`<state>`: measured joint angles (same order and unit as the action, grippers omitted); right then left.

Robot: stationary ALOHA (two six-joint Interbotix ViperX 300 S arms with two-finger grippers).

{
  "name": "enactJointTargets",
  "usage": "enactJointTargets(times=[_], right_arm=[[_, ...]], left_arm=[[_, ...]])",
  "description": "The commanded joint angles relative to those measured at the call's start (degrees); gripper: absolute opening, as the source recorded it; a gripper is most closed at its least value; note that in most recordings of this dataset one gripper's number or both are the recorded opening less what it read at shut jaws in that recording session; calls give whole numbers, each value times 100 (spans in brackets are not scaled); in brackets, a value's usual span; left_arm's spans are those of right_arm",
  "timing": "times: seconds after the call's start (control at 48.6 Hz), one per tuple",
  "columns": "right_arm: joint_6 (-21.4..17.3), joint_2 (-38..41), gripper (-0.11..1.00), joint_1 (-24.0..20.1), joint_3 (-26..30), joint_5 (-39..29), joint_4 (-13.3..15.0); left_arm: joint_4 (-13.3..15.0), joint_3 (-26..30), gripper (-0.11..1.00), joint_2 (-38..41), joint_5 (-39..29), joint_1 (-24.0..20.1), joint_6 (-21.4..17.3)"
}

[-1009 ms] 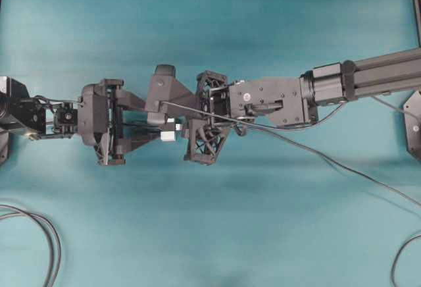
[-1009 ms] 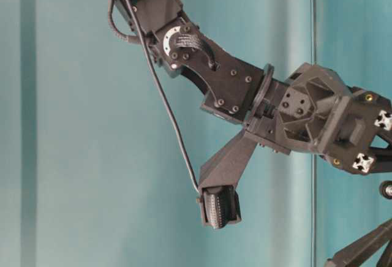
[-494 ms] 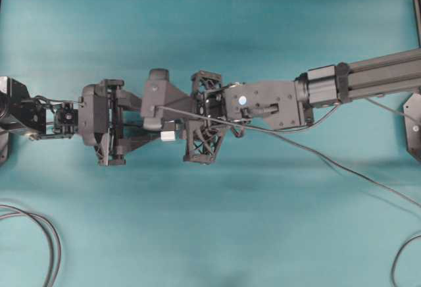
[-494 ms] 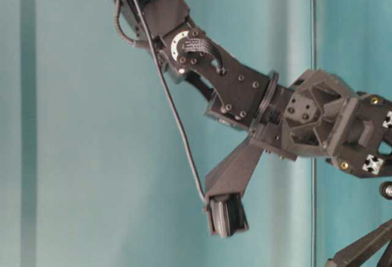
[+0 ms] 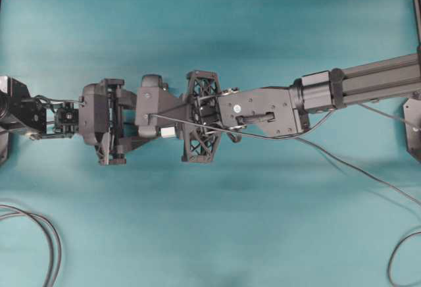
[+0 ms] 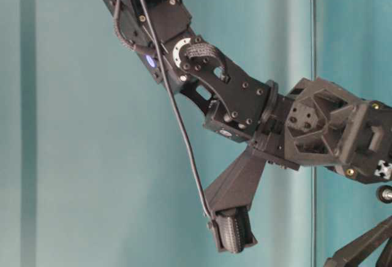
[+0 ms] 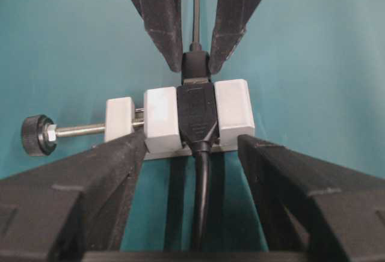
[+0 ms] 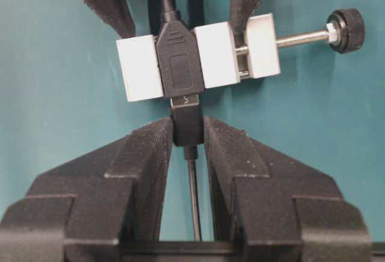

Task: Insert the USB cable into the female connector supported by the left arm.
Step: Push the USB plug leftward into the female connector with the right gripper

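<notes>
Overhead – where: the connector [image 5: 168,131] sits mid-frame, a small pale block between the left claw [image 5: 135,124] and the right claw [image 5: 172,117], both held above the teal counter [image 5: 210,234]; the cable [image 5: 342,168] trails off to the lower right.
Overhead – look: only a sliver of white shows under the black fingers; the plug itself is hidden here.
Table-level – look: the right arm's wrist camera hangs low in the frame, with the thin grey cable [image 6: 184,138] running down along it; the connector is not in view.
Left wrist – where: the connector [image 7: 231,118] is at centre, its screw pin and black knob [image 7: 34,134] to the left.
Left wrist – claw: the left claw's wide-set fingers [image 7: 90,178] flank the block at its lower edge; whether they truly press it is hard to tell, so it looks cradled more than clenched.
Left wrist – plug: the plug [image 7: 195,67] meets the socket's mouth from above.
Right wrist – claw: the right claw [image 8: 187,134] is clenched on the plug [image 8: 185,124], tip at the socket.
Handling: light, rigid plug, probably slick plastic; the limp cable will tug sideways.
Hold: best taken on the plug's flat sides, close behind the metal tip.
</notes>
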<state>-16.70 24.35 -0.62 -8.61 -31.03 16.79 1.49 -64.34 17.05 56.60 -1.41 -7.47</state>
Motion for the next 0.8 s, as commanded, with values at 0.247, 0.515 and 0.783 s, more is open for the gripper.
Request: enactJointTargets(times=[0.247, 0.515, 0.783], right_arm=[[53, -88, 22, 9, 220, 237, 70], [229, -88, 22, -35, 202, 659, 105], [466, -70, 22, -35, 237, 703, 105]], left_arm=[[-44, 193, 77, -62, 26, 18, -114], [-44, 202, 77, -62, 26, 26, -123], [-44, 220, 77, -62, 26, 26, -114]])
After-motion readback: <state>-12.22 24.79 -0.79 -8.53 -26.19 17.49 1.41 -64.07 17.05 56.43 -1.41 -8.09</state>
